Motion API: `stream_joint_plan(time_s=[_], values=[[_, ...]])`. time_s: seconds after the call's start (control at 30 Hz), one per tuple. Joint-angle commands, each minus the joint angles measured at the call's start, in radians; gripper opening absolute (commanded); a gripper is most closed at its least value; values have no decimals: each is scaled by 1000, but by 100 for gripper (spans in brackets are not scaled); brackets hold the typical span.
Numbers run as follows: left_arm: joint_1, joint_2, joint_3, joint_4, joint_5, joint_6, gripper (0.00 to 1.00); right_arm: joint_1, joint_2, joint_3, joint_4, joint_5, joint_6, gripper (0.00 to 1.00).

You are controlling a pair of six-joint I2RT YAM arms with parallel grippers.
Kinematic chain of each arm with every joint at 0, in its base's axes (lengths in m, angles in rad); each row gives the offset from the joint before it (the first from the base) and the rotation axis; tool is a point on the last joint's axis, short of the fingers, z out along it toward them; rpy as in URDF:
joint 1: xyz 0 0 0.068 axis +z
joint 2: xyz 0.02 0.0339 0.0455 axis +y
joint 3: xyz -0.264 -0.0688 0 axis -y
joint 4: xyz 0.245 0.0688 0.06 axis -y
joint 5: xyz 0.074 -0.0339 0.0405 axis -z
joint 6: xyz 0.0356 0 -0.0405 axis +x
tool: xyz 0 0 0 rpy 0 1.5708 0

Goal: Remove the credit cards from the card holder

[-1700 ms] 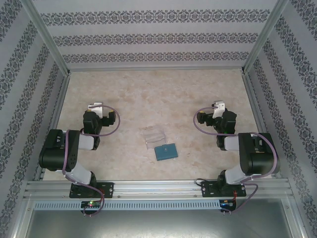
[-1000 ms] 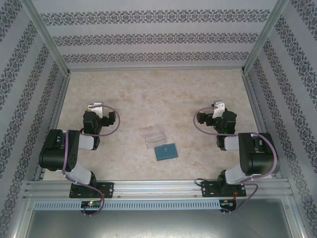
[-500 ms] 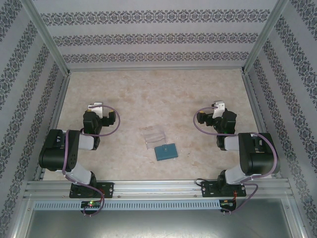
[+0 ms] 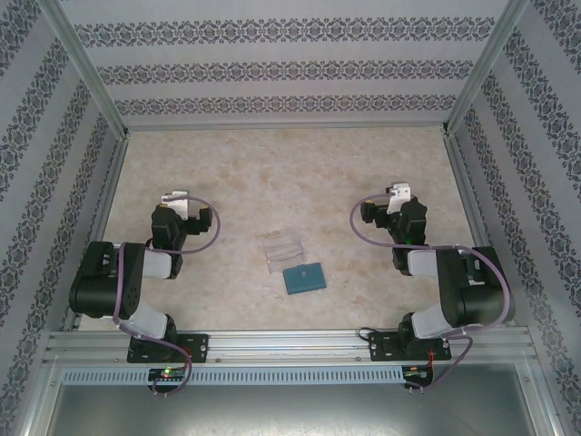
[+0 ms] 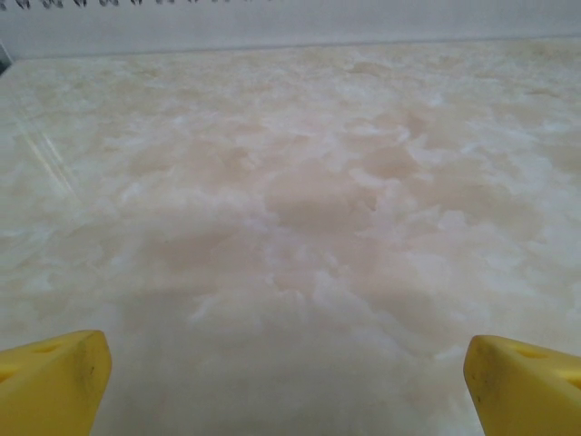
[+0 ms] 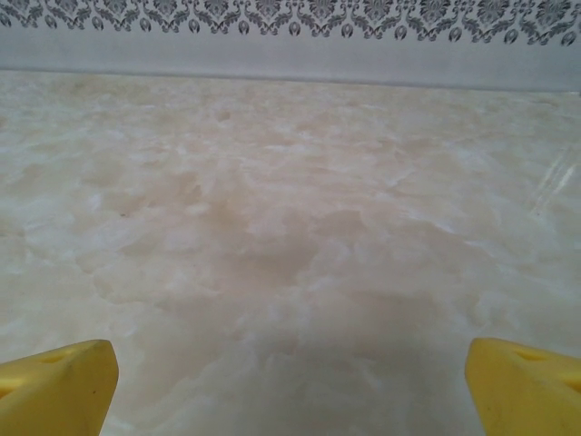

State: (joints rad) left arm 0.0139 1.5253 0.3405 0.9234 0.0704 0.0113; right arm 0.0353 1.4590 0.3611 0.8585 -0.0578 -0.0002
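Card holder (image 4: 304, 277) lies flat on the table (image 4: 272, 173), between the two arms and just beside a clear plastic piece (image 4: 280, 250). From where I stand it looks shut, so I judge nothing is done yet and the credit cards are inside. Left gripper (image 5: 286, 377) and right gripper (image 6: 290, 381) both gape wide, empty, well apart from it.

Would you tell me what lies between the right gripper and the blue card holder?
Nothing: in the top view, bare table separates the right gripper from the card holder.
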Motion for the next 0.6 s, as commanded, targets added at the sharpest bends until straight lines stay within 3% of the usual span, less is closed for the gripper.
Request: stream_joint_plan(time_s=[0.0, 0.23, 0.47, 0.57], values=[[-7, -90, 23, -70, -38, -5, 100, 10, -86, 39, -98, 61, -11, 98], [-14, -232, 139, -393, -187, -88, 100, 63, -225, 163, -493, 101, 71, 98], [-14, -334, 305, -802, -219, -254, 100, 157, -277, 298, -827, 59, 212, 96], [-14, -379, 365, -962, -220, -317, 100, 199, -258, 375, -968, 58, 295, 91]])
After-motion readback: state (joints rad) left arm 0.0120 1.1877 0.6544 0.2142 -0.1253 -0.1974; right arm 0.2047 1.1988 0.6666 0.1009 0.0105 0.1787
